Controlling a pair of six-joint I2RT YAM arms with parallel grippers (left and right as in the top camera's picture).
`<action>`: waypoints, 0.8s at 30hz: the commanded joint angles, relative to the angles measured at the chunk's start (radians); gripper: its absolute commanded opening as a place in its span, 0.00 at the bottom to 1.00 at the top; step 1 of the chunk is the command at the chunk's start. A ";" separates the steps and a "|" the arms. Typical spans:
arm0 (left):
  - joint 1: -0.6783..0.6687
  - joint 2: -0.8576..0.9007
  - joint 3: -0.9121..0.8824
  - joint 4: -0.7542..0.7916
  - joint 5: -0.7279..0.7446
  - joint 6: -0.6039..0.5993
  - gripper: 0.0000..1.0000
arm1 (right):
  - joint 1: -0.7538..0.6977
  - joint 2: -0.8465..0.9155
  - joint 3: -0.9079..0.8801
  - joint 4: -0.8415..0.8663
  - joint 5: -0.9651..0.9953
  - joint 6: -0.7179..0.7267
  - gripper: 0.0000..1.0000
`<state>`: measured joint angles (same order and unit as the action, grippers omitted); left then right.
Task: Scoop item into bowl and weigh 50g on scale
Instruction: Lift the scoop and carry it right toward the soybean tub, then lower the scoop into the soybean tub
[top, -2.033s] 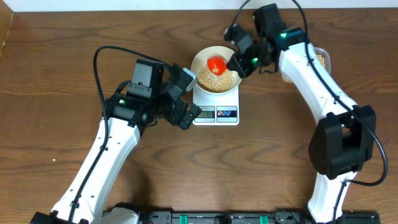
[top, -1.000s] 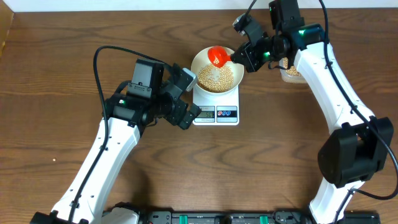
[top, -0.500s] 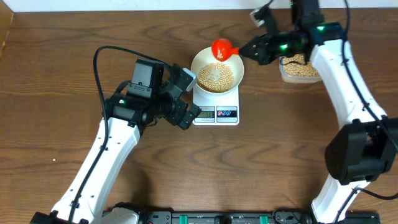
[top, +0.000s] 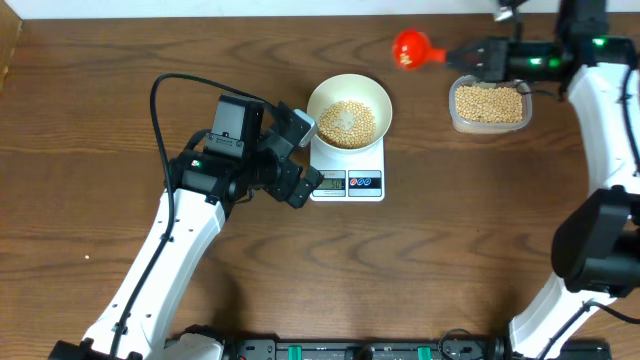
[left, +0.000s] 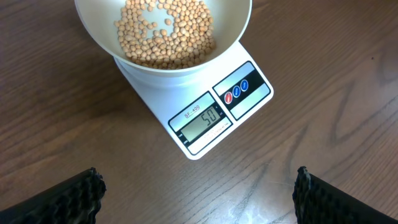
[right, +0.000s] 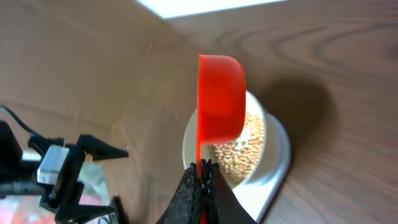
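A cream bowl (top: 349, 108) holding a heap of pale tan beans (top: 346, 122) stands on the white scale (top: 348, 175). In the left wrist view the scale's display (left: 205, 118) reads 50 below the bowl (left: 99, 34) and its beans (left: 165, 31). My left gripper (top: 305, 160) is open just left of the scale, its fingers wide apart with nothing between them (left: 199, 199). My right gripper (top: 470, 55) is shut on the handle of a red scoop (top: 410, 47), held in the air behind and to the right of the bowl. That scoop's inside shows in the overhead view.
A clear plastic tub (top: 488, 103) with more beans sits at the back right, just below the right gripper. Three round buttons (left: 236, 92) sit on the scale's front. Bare wooden table (top: 420, 260) lies in front of the scale.
The right arm has carried the red scoop away from above the bowl, up and to the right toward the tub. The left arm, bowl and scale have not moved.
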<state>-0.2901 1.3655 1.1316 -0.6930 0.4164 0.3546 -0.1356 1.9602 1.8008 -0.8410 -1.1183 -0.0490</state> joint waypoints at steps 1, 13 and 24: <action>0.001 0.000 0.002 -0.003 0.002 -0.005 0.99 | -0.057 -0.032 0.020 0.011 -0.053 0.048 0.01; 0.001 0.000 0.002 -0.003 0.002 -0.005 0.99 | -0.179 -0.032 0.020 0.024 -0.062 0.104 0.01; 0.001 0.000 0.002 -0.003 0.002 -0.005 0.99 | -0.198 -0.032 0.020 0.015 0.037 0.121 0.01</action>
<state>-0.2901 1.3655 1.1316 -0.6930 0.4164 0.3546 -0.3237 1.9602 1.8008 -0.8219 -1.1198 0.0582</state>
